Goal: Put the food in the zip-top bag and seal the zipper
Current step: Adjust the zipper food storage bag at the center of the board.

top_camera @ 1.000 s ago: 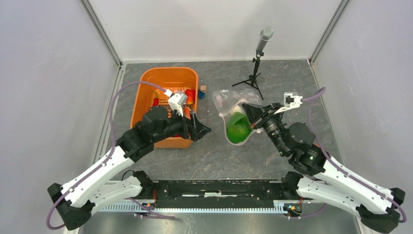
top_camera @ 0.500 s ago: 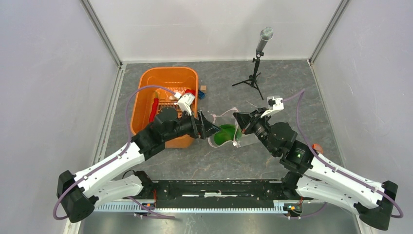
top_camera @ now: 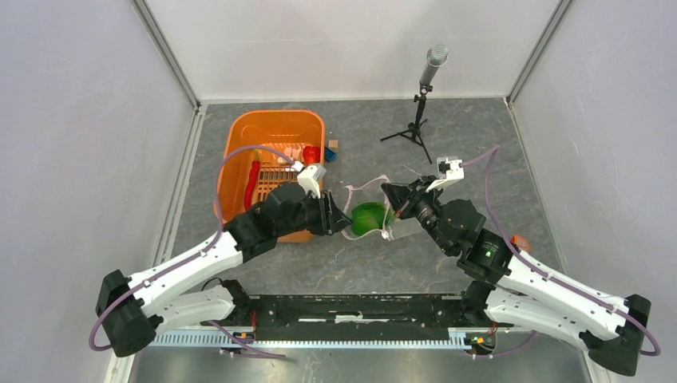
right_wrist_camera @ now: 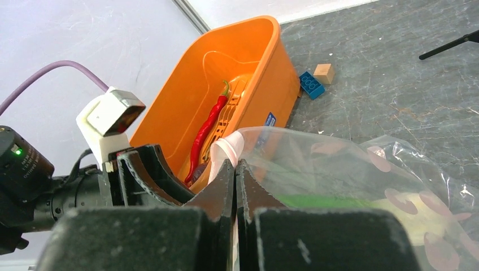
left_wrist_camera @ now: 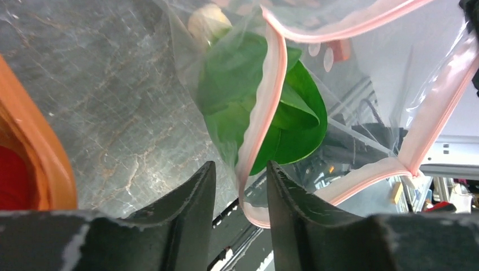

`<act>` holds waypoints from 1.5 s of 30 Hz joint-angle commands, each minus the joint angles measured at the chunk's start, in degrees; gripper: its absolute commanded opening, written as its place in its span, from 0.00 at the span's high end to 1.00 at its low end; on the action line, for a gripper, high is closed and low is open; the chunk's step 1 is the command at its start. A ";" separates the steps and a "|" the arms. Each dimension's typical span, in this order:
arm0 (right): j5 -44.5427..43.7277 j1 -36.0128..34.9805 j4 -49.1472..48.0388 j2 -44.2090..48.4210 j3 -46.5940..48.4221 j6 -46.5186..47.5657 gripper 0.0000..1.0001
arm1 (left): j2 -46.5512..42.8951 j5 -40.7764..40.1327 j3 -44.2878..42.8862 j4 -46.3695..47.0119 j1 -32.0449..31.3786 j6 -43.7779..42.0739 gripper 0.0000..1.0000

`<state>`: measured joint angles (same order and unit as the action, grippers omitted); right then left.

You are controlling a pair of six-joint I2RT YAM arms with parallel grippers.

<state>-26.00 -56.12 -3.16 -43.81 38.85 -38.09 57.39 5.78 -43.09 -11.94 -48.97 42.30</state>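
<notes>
Holding green vegetable: zip-top bag | right jaws pinching zipper | left jaws apart

the left jaws have come to the zipper and narrowed around it.

free: bare tabletop near and right | obstacles: orange tub left of zip-top bag, mic tripod behind
</notes>
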 commanded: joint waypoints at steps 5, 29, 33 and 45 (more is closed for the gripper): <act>-3.19 0.11 -1.67 0.70 2.30 6.76 1.00 | -0.08 0.57 -6.14 -2.24 -1.57 -4.59 0.87; -4.15 0.05 5.32 15.58 9.52 28.67 1.00 | 27.06 10.05 -48.85 -17.20 -2.10 -26.21 0.98; -3.76 0.07 6.98 11.52 8.13 27.79 1.00 | 32.97 7.12 -43.65 -18.59 -2.09 -22.59 0.98; 6.15 0.11 -2.45 9.41 -2.39 23.63 1.00 | 14.79 3.67 -18.97 0.20 1.77 -17.56 0.98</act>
<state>-24.73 -56.14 7.09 -39.62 34.15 -15.59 82.02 10.55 -59.81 -20.29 -47.97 23.33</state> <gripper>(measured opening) 0.009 0.043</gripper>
